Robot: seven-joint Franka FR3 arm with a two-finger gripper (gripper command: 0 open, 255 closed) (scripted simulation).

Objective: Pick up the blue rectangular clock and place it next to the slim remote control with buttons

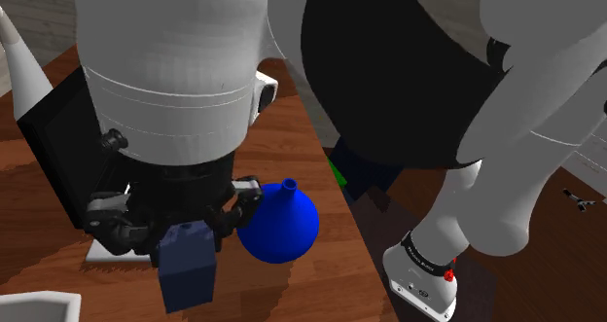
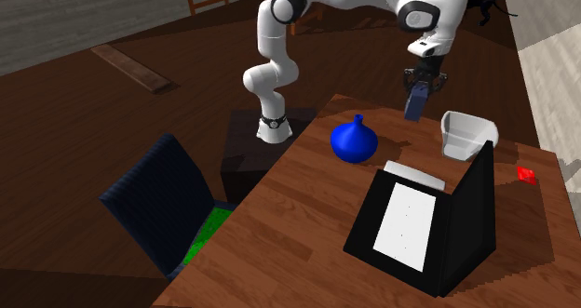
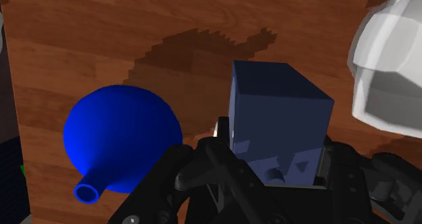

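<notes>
Blue rectangular clock [image 3: 277,107]: clamped in tool [image 3: 270,172], raised above table [image 3: 81,40]. Handling: hold level, carry high past blue vase [image 3: 122,138].

Tool [image 3: 274,167] clasps the dark blue clock [image 3: 277,107] beside a blue vase [image 3: 122,138]

Wooden table [image 2: 298,213], second exterior view. From its middle, a blue vase [image 2: 354,140] stands at 11 o'clock and a white tub [image 2: 466,134] at 1 o'clock. A black hinged panel [image 2: 424,222] stands near the centre.
</notes>
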